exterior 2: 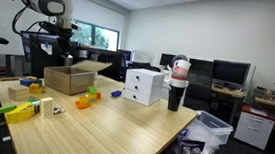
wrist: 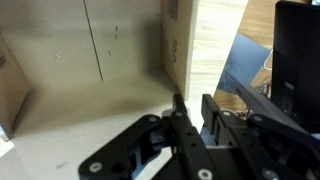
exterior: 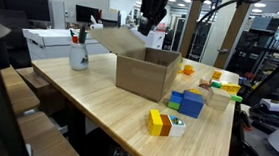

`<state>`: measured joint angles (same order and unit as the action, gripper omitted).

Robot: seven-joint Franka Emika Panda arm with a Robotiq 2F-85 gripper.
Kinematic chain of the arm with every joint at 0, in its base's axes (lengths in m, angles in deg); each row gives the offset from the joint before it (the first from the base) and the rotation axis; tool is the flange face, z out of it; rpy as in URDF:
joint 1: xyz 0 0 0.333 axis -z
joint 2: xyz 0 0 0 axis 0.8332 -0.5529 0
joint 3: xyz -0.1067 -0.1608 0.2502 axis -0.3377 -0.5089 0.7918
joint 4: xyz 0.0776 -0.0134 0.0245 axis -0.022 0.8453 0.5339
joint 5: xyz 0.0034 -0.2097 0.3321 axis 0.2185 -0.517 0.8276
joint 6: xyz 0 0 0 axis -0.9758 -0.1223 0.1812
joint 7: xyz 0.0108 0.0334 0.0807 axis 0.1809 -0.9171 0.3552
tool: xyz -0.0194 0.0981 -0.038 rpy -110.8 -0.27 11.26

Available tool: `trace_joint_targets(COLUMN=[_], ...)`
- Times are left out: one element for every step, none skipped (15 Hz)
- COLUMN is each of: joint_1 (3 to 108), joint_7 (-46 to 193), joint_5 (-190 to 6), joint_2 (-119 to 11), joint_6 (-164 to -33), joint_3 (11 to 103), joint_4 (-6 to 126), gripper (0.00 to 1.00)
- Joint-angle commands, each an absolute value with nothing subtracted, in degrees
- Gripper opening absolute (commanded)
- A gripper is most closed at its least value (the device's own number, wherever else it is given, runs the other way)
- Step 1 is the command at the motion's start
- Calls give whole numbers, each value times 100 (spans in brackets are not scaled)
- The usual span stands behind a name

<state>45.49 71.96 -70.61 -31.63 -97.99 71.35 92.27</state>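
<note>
A: Okay, tool state?
B: Fingers barely parted with a narrow gap and nothing between them. It hangs just above the open cardboard box, pointing in.
A: How far along?
B: Not far, I'd judge. The box floor seen in the wrist view is bare. Coloured blocks all lie outside, at 3 o'clock of the box in an exterior view.
A: Surface, room?
B: Light wood desk, white container at 9 o'clock, white drawer unit. Office lab with monitors.
</note>
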Motion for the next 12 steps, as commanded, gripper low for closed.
trace_joint_targets(joint_1=[4486, 4474, 4462, 4450, 4441, 4439, 4438, 4437, 4443, 4447, 4451, 4445], joint_7=[7347, 7334, 7335, 7391, 7456, 7485, 7495, 7481, 7382, 7367, 7361, 7421], joint_5=[-6735, -6653, -6563, -6428, -6292, -6259, -6258, -6294, -6348, -6374, -6421, -6448], joint_2=[-3354, -3364, -3366, -3322, -3266, -3215, -3139, -3097, -3029, -2973, -2900, -2847], joint_6=[-10047, -10054, -10017, -9870, -9790, -9636, -9428, -9302, -9221, -9125, -8999, -8908], joint_3=[7145, 7149, 7148, 7136, 7128, 7125, 7123, 7124, 7130, 7126, 7124, 7124], joint_4=[9099, 9079, 9058, 9048, 9064, 9068, 9086, 9089, 9127, 9149, 9170, 9188], gripper=[54, 61, 65, 71, 77, 82, 88, 94, 97, 99, 100, 100])
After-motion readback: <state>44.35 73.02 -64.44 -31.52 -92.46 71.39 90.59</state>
